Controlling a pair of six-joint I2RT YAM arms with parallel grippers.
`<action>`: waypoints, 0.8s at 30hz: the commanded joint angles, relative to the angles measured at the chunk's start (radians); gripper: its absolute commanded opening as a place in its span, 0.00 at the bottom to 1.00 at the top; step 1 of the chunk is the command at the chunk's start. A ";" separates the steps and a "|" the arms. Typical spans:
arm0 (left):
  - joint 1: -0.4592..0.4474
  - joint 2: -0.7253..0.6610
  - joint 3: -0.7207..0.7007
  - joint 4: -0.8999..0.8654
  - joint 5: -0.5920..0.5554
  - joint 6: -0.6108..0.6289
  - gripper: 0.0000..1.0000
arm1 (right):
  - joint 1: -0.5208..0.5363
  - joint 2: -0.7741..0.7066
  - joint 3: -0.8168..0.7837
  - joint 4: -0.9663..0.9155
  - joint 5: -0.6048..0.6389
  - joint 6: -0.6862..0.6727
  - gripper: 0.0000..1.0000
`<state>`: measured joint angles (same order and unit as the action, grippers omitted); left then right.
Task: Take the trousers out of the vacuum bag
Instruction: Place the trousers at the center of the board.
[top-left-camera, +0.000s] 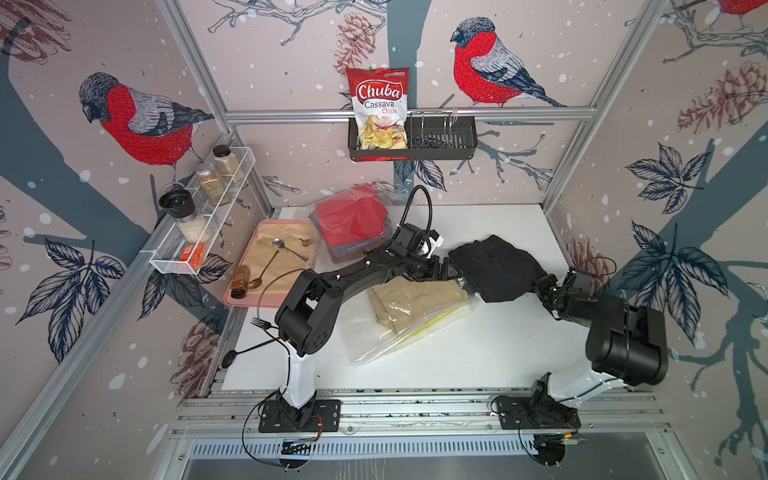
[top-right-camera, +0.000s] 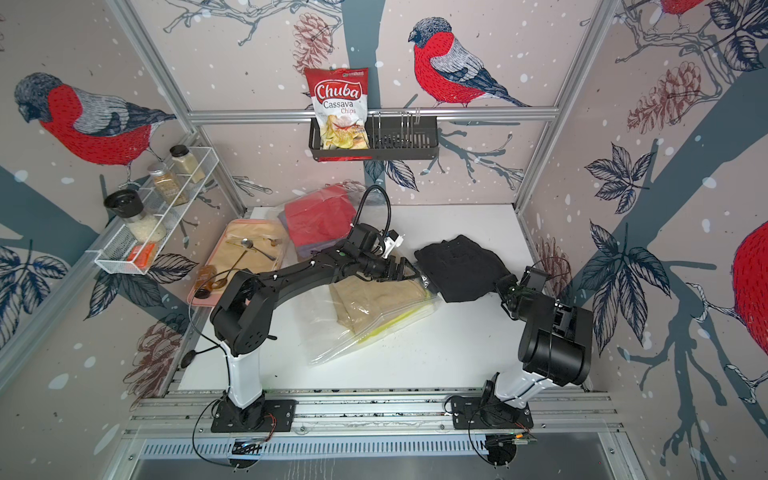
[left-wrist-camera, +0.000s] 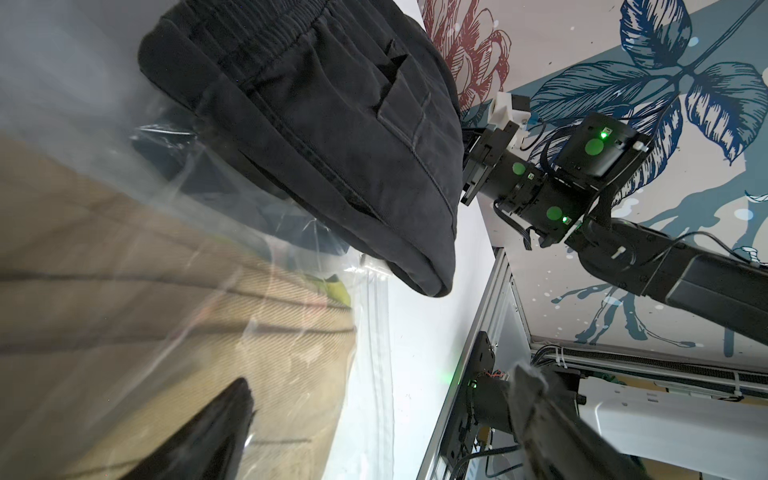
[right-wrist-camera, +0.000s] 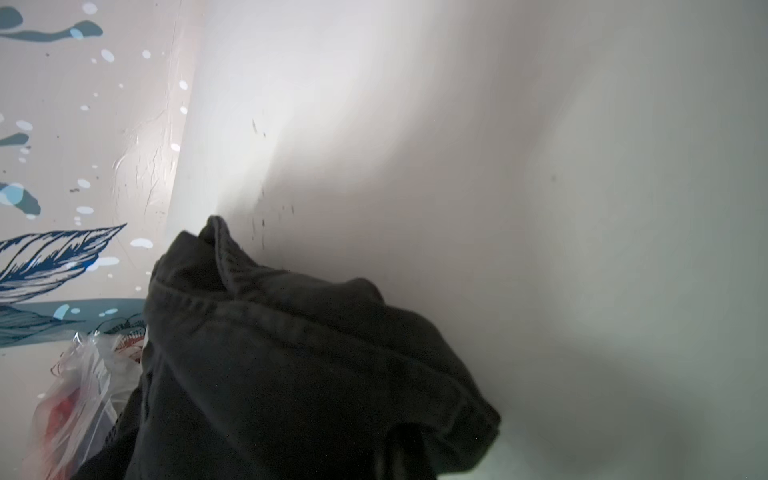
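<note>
- Left arm (top-left-camera: 332, 278): black boxy links, rounded joint housings, white lower column (top-left-camera: 300, 374), black rectangular base plate (top-left-camera: 299, 415) with screw heads.
- Right arm (top-left-camera: 623, 336): same build, white column (top-left-camera: 575, 380), black base plate (top-left-camera: 538, 415).
- Cables: thin black cables (top-left-camera: 244, 432) loop at both bases. Red wires (top-left-camera: 319, 424) sit at the left plate.
- Left wrist: black gooseneck hose (top-left-camera: 431, 212), white mount block (top-left-camera: 434, 241).
- Right wrist: 3 round green dots (left-wrist-camera: 594, 146), 2 small green lights.
- Left gripper (top-left-camera: 452, 271): black, tapered fingers (left-wrist-camera: 216, 432).
</note>
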<state>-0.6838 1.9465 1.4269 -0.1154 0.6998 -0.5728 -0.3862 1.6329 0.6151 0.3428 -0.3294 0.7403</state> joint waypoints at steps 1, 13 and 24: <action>0.003 -0.013 -0.012 0.015 0.007 0.002 0.98 | -0.022 0.033 0.055 0.029 -0.021 0.013 0.00; 0.004 -0.017 -0.006 0.008 0.004 0.020 0.98 | -0.058 -0.228 -0.140 -0.009 -0.110 0.023 0.37; 0.004 -0.021 -0.027 0.034 0.011 0.024 0.98 | 0.008 -0.543 -0.332 -0.068 -0.290 0.056 0.73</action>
<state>-0.6838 1.9354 1.4078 -0.1112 0.6994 -0.5682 -0.4023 1.1130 0.2962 0.2783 -0.5320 0.7738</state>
